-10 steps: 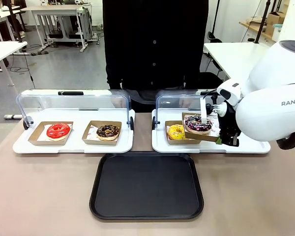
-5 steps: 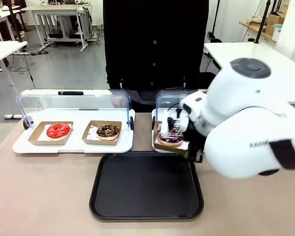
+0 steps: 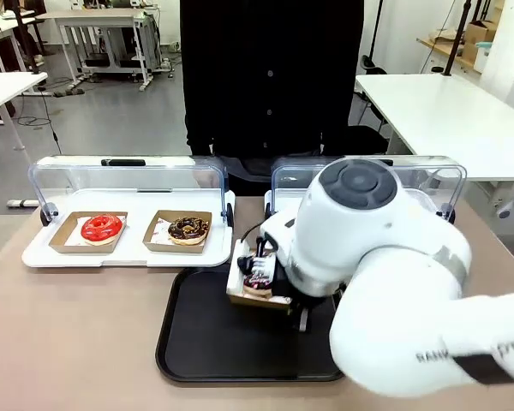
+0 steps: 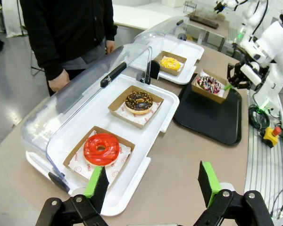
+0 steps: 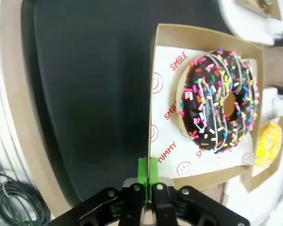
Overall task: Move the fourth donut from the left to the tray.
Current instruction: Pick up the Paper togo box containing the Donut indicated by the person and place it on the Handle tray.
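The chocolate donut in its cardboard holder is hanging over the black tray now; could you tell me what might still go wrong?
1. The right gripper pinches only one edge of the cardboard holder, so the holder could sag or slip free.
2. The chocolate donut lies loose on the paper; in the left wrist view the holder looks tilted, so the donut may slide.
3. The holder hangs above the black tray; letting go now could tip it.
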Motion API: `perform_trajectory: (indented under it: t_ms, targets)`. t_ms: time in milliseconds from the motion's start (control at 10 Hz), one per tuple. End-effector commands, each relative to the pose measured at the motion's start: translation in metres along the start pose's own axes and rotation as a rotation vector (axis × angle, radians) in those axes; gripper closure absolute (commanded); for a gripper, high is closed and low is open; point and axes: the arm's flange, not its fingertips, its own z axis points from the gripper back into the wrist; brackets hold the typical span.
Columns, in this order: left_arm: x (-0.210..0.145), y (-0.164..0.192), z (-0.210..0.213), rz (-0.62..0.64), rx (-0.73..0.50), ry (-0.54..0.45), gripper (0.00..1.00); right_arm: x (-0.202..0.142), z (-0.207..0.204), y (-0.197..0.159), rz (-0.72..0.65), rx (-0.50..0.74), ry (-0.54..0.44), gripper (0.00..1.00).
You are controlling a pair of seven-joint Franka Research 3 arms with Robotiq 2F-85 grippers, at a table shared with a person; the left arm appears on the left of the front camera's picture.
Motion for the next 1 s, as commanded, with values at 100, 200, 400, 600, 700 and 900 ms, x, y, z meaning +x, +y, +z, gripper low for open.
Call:
perform_trajectory:
  t_ms: [100, 200, 400, 600, 700, 900]
  targets:
    - [0.002, -0.001, 0.001, -0.011, -0.005, -0.018, 0.0, -0.056, -0.027, 0.069, 0.015, -0.036, -0.012, 0.98]
    - [0.002, -0.001, 0.001, -0.011, -0.005, -0.018, 0.0, -0.057, -0.03, 0.072, 0.028, -0.035, -0.007, 0.98]
    - [0.002, -0.001, 0.001, -0.011, -0.005, -0.018, 0.0, -0.06, -0.033, 0.074, 0.046, -0.013, -0.015, 0.98]
    - [0.002, -0.001, 0.001, -0.011, -0.005, -0.018, 0.0, -0.062, -0.032, 0.072, 0.055, -0.014, -0.012, 0.98]
    - [0.002, -0.001, 0.001, -0.011, -0.005, -0.018, 0.0, -0.063, -0.032, 0.071, 0.06, -0.014, -0.014, 0.98]
    - [0.002, -0.001, 0.001, -0.011, -0.005, -0.018, 0.0, -0.064, -0.031, 0.069, 0.066, -0.015, -0.019, 0.4]
